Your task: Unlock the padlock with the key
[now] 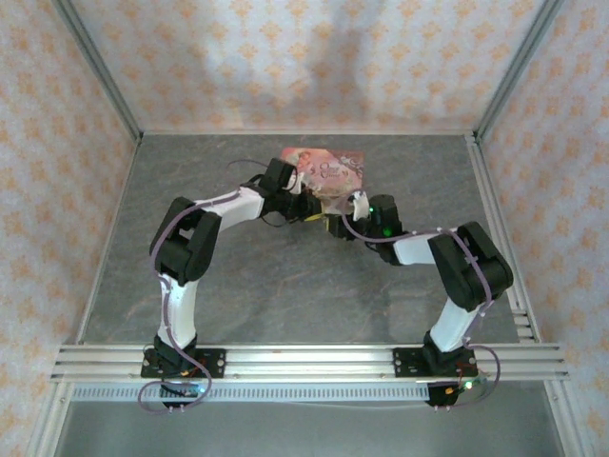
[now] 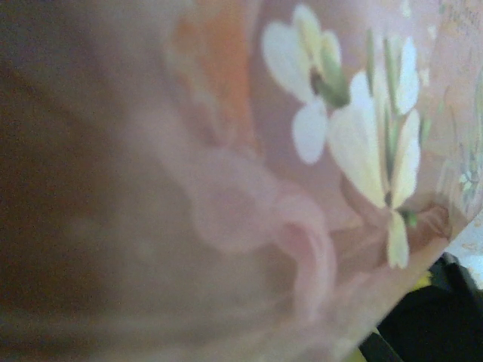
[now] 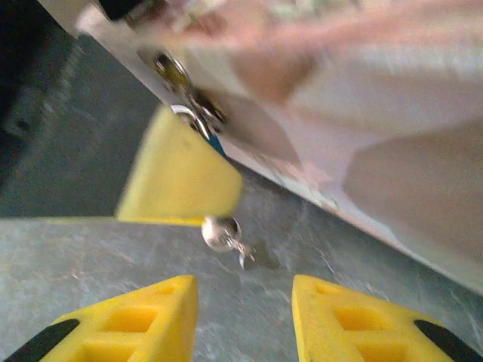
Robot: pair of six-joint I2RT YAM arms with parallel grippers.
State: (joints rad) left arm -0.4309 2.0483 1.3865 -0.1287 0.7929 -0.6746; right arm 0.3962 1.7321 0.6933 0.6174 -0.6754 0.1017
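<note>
The pink picture-lidded tin [image 1: 328, 169] sits tilted at the back middle of the table, and its flowered lid [image 2: 339, 151] is blurred and very close in the left wrist view. My left gripper [image 1: 306, 207] is at the tin's near edge, its jaws hidden. One of its yellow fingers [image 3: 181, 177] shows beside the tin's clasp. A sliver of the blue padlock [image 3: 216, 144] with its metal shackle hangs there, mostly hidden behind that finger. A small round-headed metal key [image 3: 224, 234] is just below the finger, over the table. My right gripper [image 3: 243, 290] is open just short of the key, holding nothing.
The tin's pale side wall [image 3: 362, 113] overhangs the right half of the right wrist view. Both arms meet close together at the tin [image 1: 328, 169]. Grey tabletop [image 1: 285, 286] lies between the arms, with patterned walls and metal rails around it.
</note>
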